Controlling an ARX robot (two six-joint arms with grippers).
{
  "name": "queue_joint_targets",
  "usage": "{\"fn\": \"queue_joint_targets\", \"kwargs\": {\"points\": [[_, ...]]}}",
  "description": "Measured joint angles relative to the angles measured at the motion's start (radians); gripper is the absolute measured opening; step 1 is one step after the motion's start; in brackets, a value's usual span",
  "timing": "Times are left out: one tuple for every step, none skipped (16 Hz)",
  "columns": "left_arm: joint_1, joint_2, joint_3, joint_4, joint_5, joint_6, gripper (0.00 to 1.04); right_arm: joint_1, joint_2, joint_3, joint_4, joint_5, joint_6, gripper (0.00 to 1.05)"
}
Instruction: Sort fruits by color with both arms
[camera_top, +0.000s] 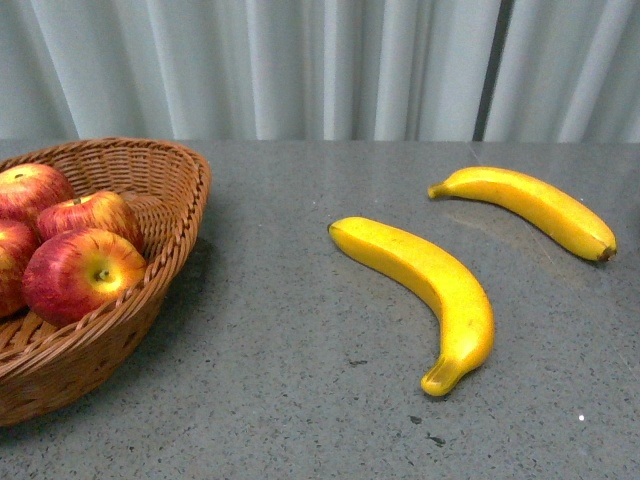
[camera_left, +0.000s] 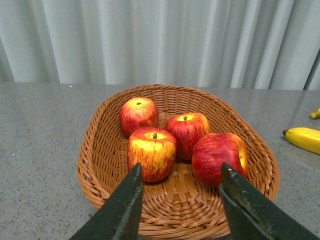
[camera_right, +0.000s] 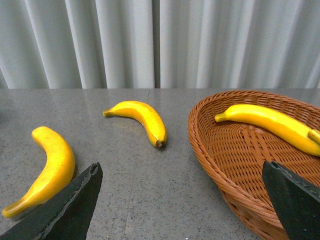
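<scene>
Several red apples lie in a wicker basket at the table's left. In the left wrist view my left gripper hangs open just before that basket, its jaws apart and empty, framing the nearest apples. Two bananas lie on the grey table at the right. My right gripper is wide open and empty above the table, between a loose banana and a second wicker basket that holds a banana. Neither arm shows in the front view.
A pale pleated curtain closes off the back of the grey speckled table. The other loose banana lies farther from my right gripper, left of the second basket's rim.
</scene>
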Motion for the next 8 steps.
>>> {"fn": "queue_joint_targets", "kwargs": {"points": [[0.000,0.000,0.000,0.000,0.000,0.000,0.58,0.000,0.000,0.000,0.000,0.000,0.000,0.98],[0.000,0.000,0.000,0.000,0.000,0.000,0.69,0.000,0.000,0.000,0.000,0.000,0.000,0.98],[0.000,0.000,0.000,0.000,0.000,0.000,0.79,0.000,0.000,0.000,0.000,0.000,0.000,0.98],[0.000,0.000,0.000,0.000,0.000,0.000,0.92,0.000,0.000,0.000,0.000,0.000,0.000,0.98],[0.000,0.000,0.000,0.000,0.000,0.003,1.00,0.000,0.000,0.000,0.000,0.000,0.000,0.98],[0.000,0.000,0.000,0.000,0.000,0.003,0.97,-0.012,0.005,0.001,-0.008,-0.035,0.025,0.98],[0.000,0.000,0.000,0.000,0.000,0.003,0.98,-0.041,0.063,0.003,0.045,-0.101,0.072,0.98],[0.000,0.000,0.000,0.000,0.000,0.003,0.98,-0.060,0.150,0.016,0.133,-0.137,0.094,0.98]]}}
